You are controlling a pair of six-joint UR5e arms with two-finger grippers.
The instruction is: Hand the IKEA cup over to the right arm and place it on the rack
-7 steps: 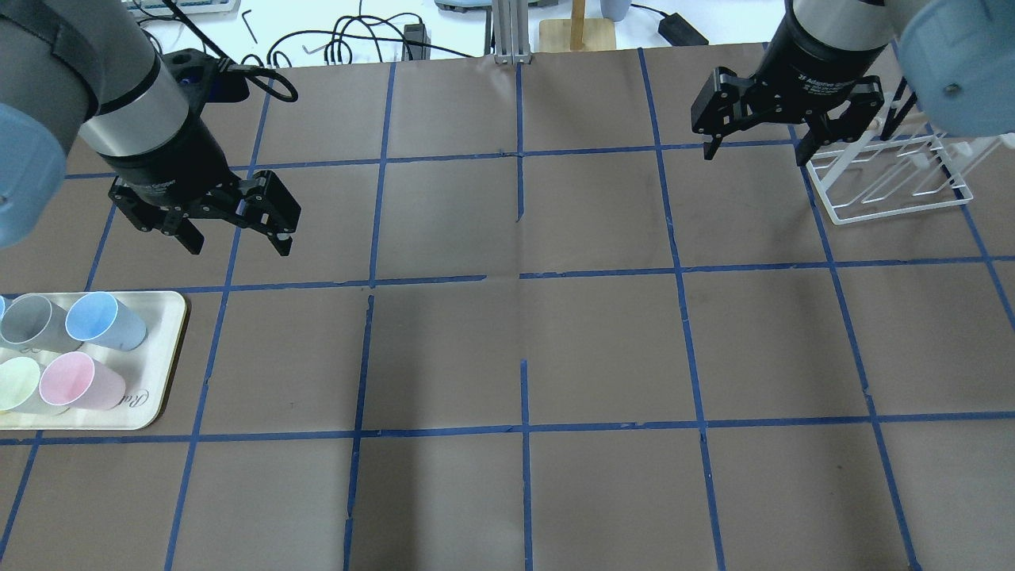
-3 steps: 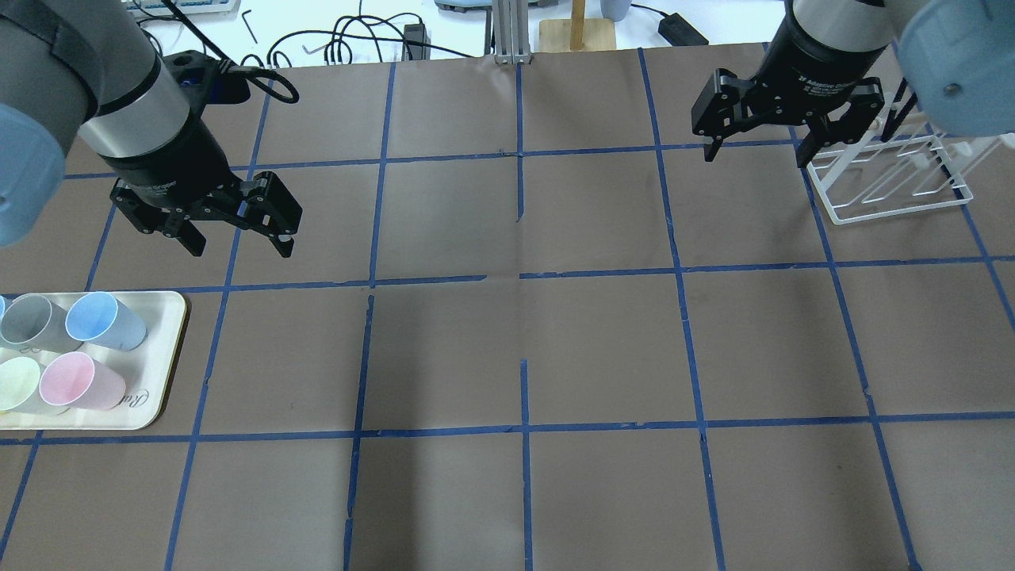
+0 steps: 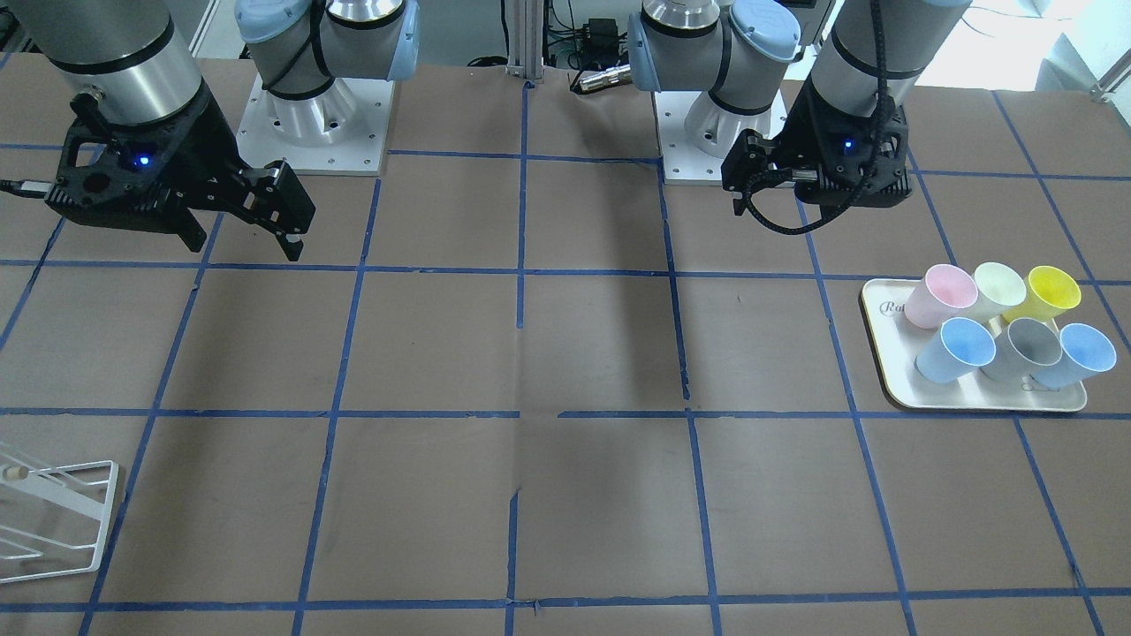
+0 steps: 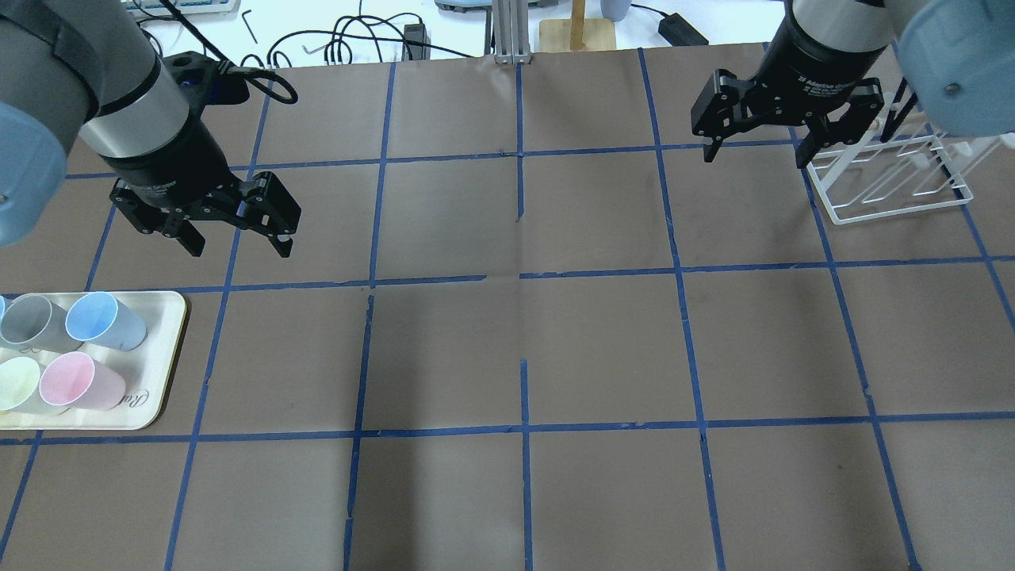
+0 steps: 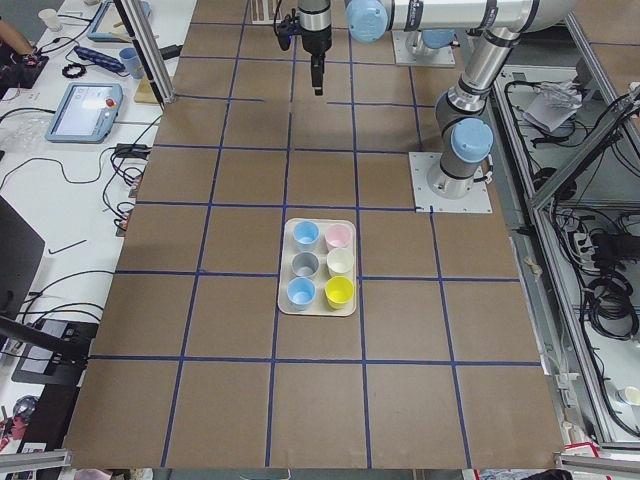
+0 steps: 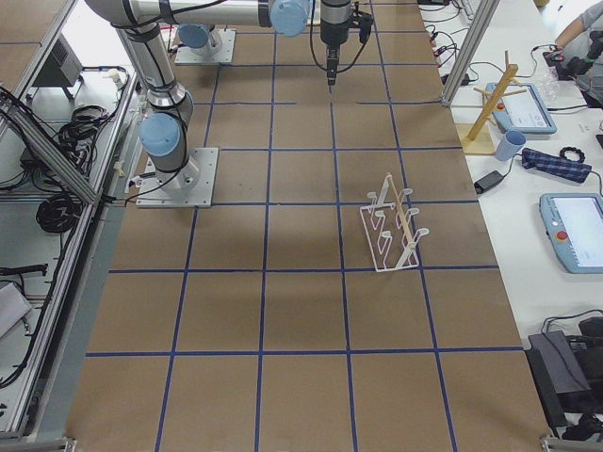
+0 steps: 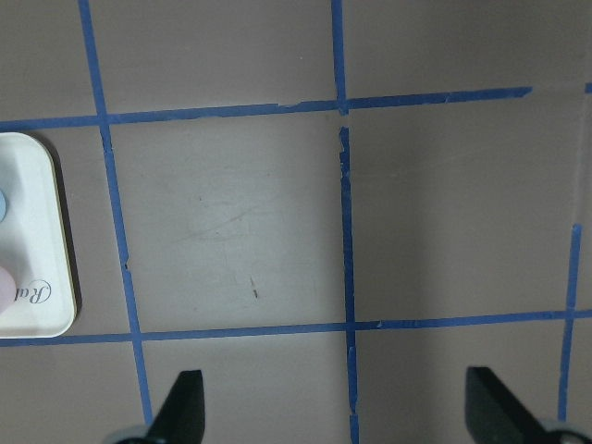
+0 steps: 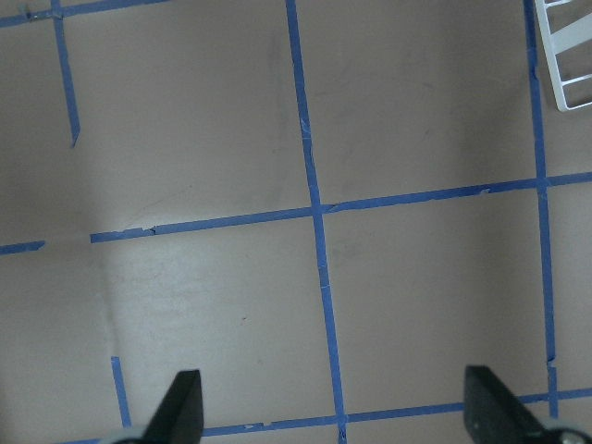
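Two pale blue IKEA cups (image 3: 954, 351) (image 3: 1078, 353) stand among several coloured cups on a cream tray (image 3: 972, 402). In the overhead view one blue cup (image 4: 105, 321) shows at the tray's far right corner. My left gripper (image 4: 238, 247) hangs open and empty above the table, beyond the tray and apart from it. Its fingertips (image 7: 185, 407) frame bare table in the left wrist view. My right gripper (image 4: 753, 159) is open and empty, just left of the white wire rack (image 4: 896, 178). The rack also shows in the front view (image 3: 53, 521).
A pink cup (image 4: 79, 381), a grey cup (image 4: 36, 321) and a pale green cup (image 4: 20, 385) share the tray (image 4: 162, 373); a yellow cup (image 3: 1051, 293) shows in the front view. The brown table carries a blue tape grid. Cables and a wooden stand lie beyond its far edge.
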